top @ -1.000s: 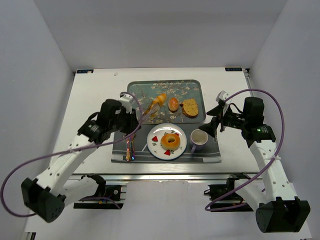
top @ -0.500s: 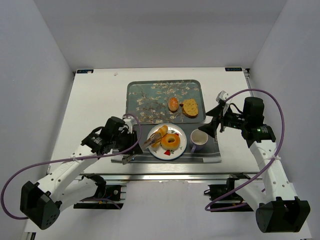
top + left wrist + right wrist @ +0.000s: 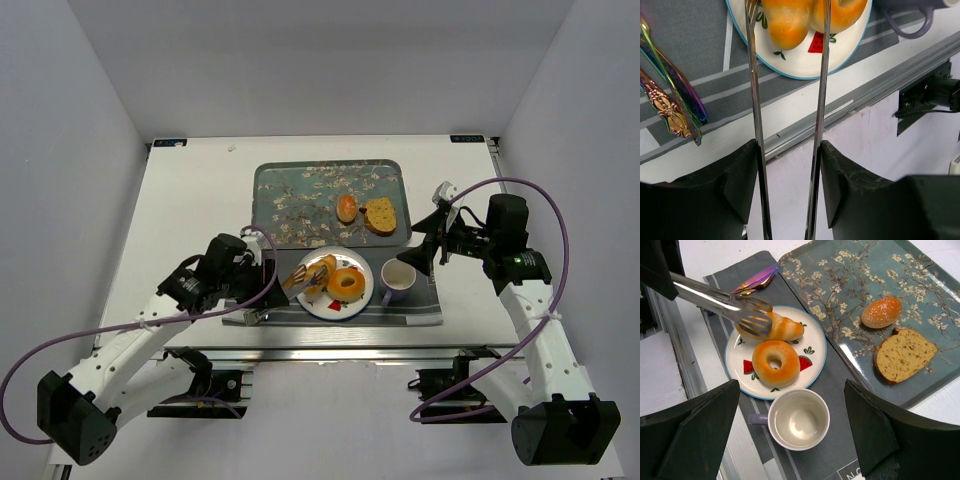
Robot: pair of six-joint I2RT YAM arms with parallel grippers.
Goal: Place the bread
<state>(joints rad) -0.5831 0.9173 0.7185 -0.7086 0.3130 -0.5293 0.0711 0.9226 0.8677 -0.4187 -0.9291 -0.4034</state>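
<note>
My left gripper [image 3: 260, 283] is opening around metal tongs [image 3: 298, 276], its fingers beside the two arms [image 3: 754, 100]. The tong tips straddle an oblong bread roll [image 3: 323, 265], which lies on the white watermelon plate [image 3: 330, 304] beside a bagel [image 3: 347, 283]. In the left wrist view the roll [image 3: 787, 17] sits between the tong arms, with a small gap on each side. In the right wrist view the tips [image 3: 754, 315] overlap the roll's [image 3: 785, 328] left end. My right gripper [image 3: 425, 248] is open and empty above the cup [image 3: 799, 419].
A floral tray [image 3: 300, 190] behind the plate holds a round bun [image 3: 346, 208] and a bread slice [image 3: 380, 215]. Iridescent cutlery [image 3: 675, 107] lies on the grey placemat [image 3: 840, 390] left of the plate. The table's front edge and metal rail [image 3: 850, 95] are just below the plate.
My left arm carried the roll in the tongs from the tray down onto the plate beside the bagel. The right arm has not moved.
</note>
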